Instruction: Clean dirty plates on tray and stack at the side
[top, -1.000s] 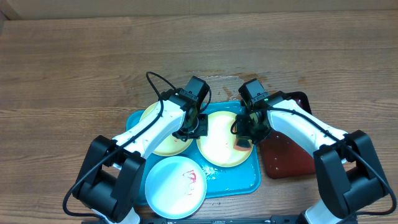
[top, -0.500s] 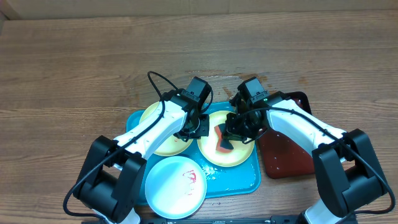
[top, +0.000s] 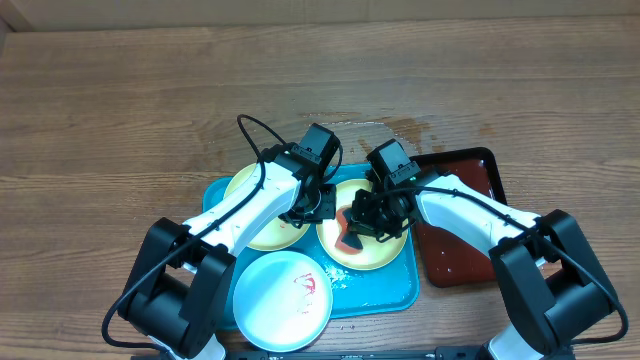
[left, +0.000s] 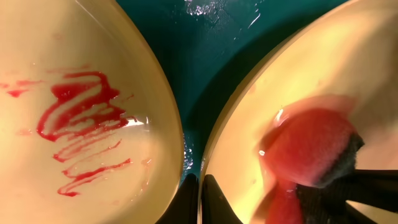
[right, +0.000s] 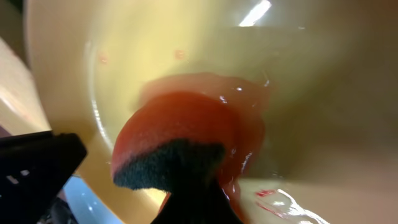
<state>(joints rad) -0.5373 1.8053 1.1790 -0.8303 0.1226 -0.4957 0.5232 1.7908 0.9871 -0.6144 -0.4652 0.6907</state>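
Three dirty plates lie on the turquoise tray (top: 385, 292). The left yellow-green plate (top: 262, 228) carries red smears (left: 81, 118). The middle yellow-green plate (top: 372, 255) is wet. The pale blue-white plate (top: 275, 300) sits at the front with a red smear. My left gripper (top: 318, 205) is shut on the middle plate's left rim (left: 214, 158). My right gripper (top: 372, 225) is shut on a red sponge with a dark scouring side (right: 174, 140), pressed on the middle plate (right: 298, 81). The sponge also shows in the left wrist view (left: 311, 146).
A dark red-brown tray (top: 462, 225) lies to the right of the turquoise tray, under my right arm. A wet patch (top: 395, 127) marks the wooden table behind the trays.
My right gripper has dragged the sponge leftward across the middle plate, from its right edge to its left half. The left gripper has stayed on the plate's rim.
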